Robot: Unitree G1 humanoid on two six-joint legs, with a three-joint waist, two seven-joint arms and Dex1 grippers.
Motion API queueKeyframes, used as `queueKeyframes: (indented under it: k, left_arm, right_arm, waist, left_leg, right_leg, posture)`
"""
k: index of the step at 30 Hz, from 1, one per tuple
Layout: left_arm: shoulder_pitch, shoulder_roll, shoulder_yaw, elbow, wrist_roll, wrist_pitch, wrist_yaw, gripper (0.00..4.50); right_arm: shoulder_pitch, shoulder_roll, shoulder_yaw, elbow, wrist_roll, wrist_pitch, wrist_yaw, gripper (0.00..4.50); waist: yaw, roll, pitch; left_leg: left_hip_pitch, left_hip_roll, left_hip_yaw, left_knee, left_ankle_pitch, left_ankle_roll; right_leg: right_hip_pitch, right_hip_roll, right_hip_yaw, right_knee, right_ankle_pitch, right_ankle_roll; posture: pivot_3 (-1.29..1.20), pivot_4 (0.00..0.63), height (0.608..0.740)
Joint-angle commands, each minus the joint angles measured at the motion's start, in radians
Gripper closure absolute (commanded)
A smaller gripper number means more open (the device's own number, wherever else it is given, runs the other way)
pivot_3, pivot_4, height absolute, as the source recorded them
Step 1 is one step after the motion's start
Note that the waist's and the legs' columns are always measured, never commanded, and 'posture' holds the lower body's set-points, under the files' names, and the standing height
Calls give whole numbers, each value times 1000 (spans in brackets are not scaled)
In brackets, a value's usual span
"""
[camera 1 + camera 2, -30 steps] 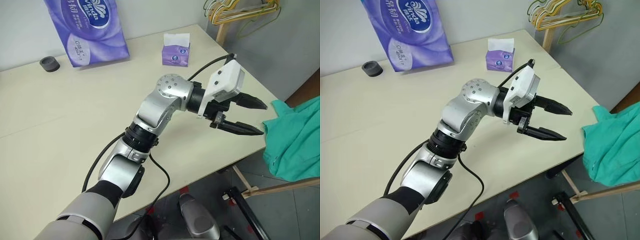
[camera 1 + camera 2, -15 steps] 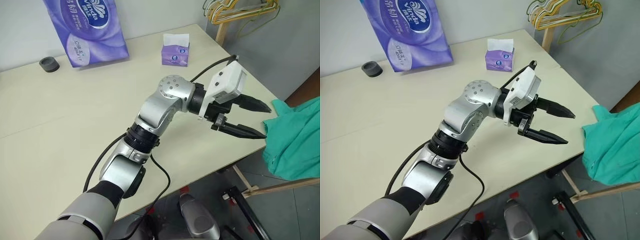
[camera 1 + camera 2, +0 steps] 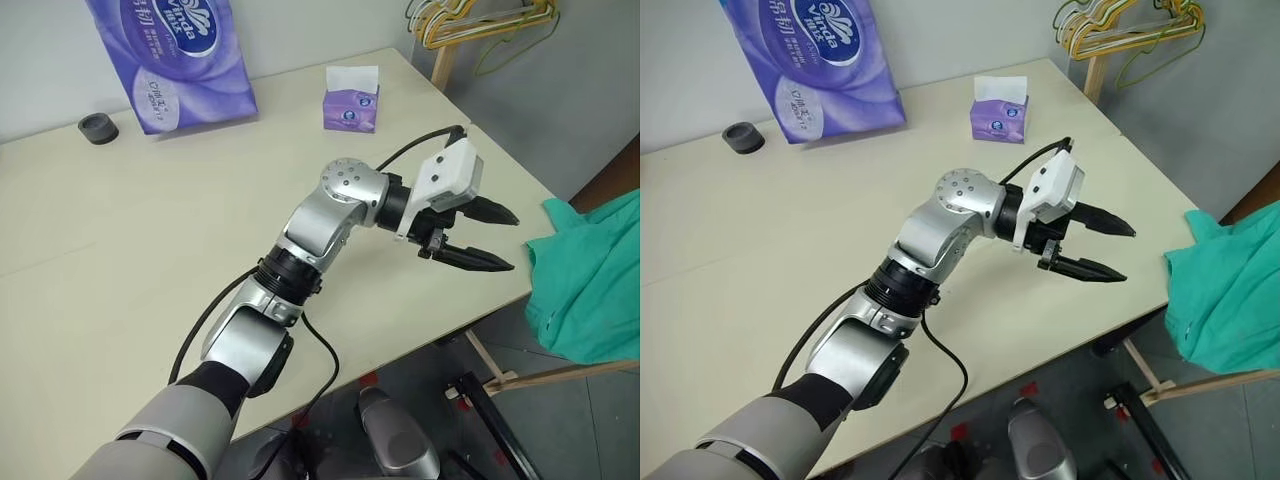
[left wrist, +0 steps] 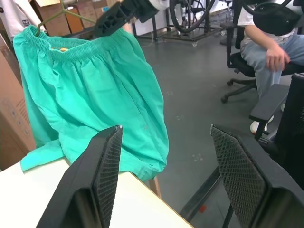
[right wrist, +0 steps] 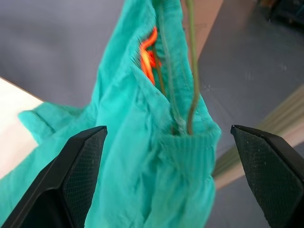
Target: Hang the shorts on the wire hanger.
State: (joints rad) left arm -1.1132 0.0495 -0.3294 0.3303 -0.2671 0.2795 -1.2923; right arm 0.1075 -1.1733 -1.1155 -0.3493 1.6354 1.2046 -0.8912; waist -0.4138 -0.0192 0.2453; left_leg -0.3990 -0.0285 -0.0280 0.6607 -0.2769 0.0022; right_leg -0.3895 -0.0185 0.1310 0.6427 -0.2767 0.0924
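A: Head views. Left gripper (image 3: pixel 486 237) is out over the right-hand edge of the surface (image 3: pixel 120 230), fingers spread, nothing between them. The shorts (image 3: pixel 590 280) hang just off that edge, apart from the fingertips. A bunch of hangers (image 3: pixel 470 22) sits at the far corner. A tissue box (image 3: pixel 351 99), a purple pack (image 3: pixel 175 60) and a small dark ring (image 3: pixel 98 127) lie well back on the surface.

B: Left wrist view?

A: Shorts (image 4: pixel 90 99) draped with the waistband uppermost. A thin wire hanger (image 4: pixel 57 16) hook rises at the top corner. A second black gripper shows above the waistband. A seated person (image 4: pixel 270 47) is off to the side, well apart.

B: Right wrist view?

A: Right gripper (image 5: pixel 166 180) fingers spread wide, holding nothing. Shorts (image 5: pixel 142 156) hang close ahead, and the hanger wire (image 5: pixel 192 71) runs down into the waistband (image 5: pixel 187 142).

B: Judgement on the step?

A: The cloth seems to ride on the wire already, though I can't tell whether it sits evenly. I'd back the right gripper straight off so a finger doesn't snag the wire. If the left goes in, pinch the waistband, not the loose leg.

B: Room?

A: Open floor beyond the edge. A wooden frame below the shorts and the surface edge are the things to clear.
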Motion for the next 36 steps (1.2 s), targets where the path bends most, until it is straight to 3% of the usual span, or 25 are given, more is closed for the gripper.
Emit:
queueKeyframes:
  k: [1, 22, 36]
  left_arm:
    - [-35, -15, 13, 1, 3, -20, 22, 1363]
    - [-92, -44, 89, 115, 17, -69, 158, 1363]
    - [-114, -46, 176, 122, 11, -85, 253, 1363]
  right_arm:
    - [-2, -30, -21, -39, -29, -22, -12, 46]
    - [-70, -33, 30, -265, -272, -22, 205, 46]
    - [-83, 51, 277, -423, -375, -131, 579, 46]
  waist:
    - [0, 0, 0]
    - [3, 1, 0]
    - [8, 2, -2]
  left_leg:
    - [0, 0, 0, 0, 0, 0]
    - [-1, 0, 0, 0, 0, 0]
    - [-1, 0, -1, 1, 0, 0]
  right_leg:
    - [0, 0, 0, 0, 0, 0]
    - [-1, 0, 0, 0, 0, 1]
    - [-1, -1, 0, 2, 1, 2]
  posture:
    - [-509, 239, 740]
    - [-494, 219, 740]
    - [-412, 185, 740]
